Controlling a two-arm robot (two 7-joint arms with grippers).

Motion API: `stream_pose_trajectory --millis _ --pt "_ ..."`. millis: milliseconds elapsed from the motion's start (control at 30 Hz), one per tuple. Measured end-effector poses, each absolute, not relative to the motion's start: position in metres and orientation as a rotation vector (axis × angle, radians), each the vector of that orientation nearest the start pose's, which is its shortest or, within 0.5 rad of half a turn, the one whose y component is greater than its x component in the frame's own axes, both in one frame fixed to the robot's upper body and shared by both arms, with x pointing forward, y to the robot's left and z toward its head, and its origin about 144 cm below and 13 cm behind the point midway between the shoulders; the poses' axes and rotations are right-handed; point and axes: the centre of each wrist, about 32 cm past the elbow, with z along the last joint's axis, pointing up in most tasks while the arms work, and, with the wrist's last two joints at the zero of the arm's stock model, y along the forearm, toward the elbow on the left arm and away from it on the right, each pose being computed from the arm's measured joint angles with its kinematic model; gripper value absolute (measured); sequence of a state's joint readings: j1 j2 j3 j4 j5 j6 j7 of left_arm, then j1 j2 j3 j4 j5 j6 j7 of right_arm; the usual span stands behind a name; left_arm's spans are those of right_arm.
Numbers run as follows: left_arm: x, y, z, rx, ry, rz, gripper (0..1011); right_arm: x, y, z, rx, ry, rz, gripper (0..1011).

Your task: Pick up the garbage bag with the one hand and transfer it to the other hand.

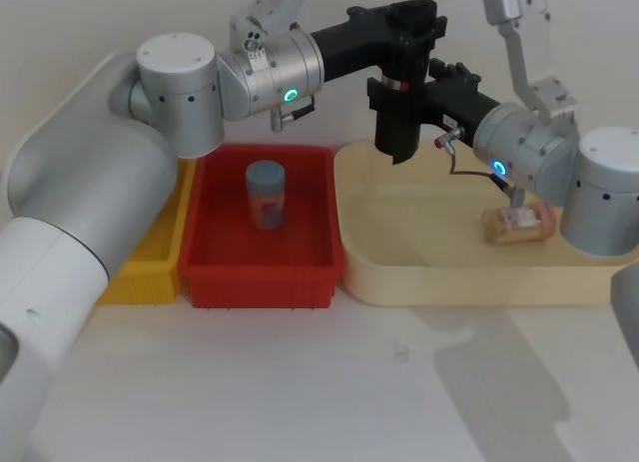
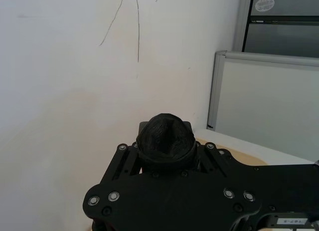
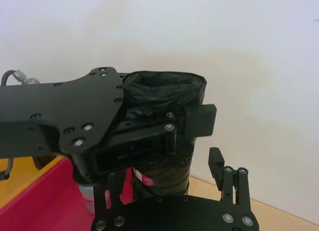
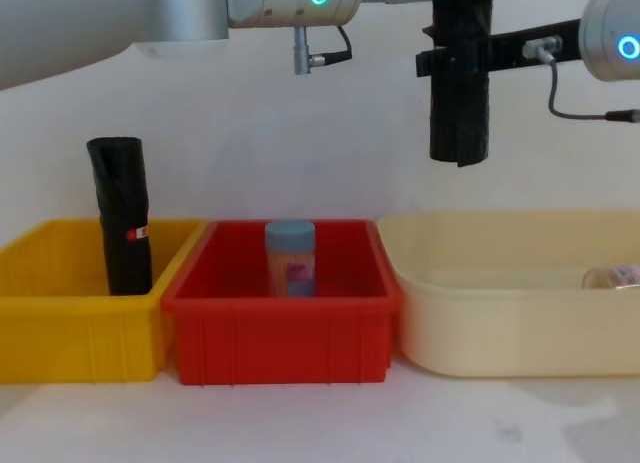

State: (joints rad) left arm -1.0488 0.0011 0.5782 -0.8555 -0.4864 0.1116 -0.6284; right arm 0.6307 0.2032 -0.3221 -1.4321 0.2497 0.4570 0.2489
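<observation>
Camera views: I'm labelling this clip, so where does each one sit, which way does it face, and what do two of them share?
Head: high, looking down at the cream tray; both arms show.
Chest: low, facing across the red bin; both wrists show.
Left wrist: on the left end effector, facing the wall.
Right wrist: on the right end effector, facing the garbage bag.
Head and chest share the held garbage bag and the can.
</observation>
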Motion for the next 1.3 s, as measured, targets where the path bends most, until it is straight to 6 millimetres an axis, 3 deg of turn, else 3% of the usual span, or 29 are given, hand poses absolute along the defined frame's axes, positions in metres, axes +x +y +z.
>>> stream_pose_trajectory --millis 300,800,1300 --pt "0.6719 0.0941 1.3654 -0.055 -0.100 0.510 347 0.5950 -0.1942 1.3308 -0.122 -0.054 -1.072 955" --pt "0.6719 0.0940 1.3655 -0.055 -0.100 0.509 347 0.5979 -0.1924 1.3316 -0.118 -0.056 -1.075 565" --pt "0.6719 0.0941 1.3655 -0.055 -0.100 0.509 347 0.5988 -0.1923 1.3317 -0.118 -0.056 -1.078 551"
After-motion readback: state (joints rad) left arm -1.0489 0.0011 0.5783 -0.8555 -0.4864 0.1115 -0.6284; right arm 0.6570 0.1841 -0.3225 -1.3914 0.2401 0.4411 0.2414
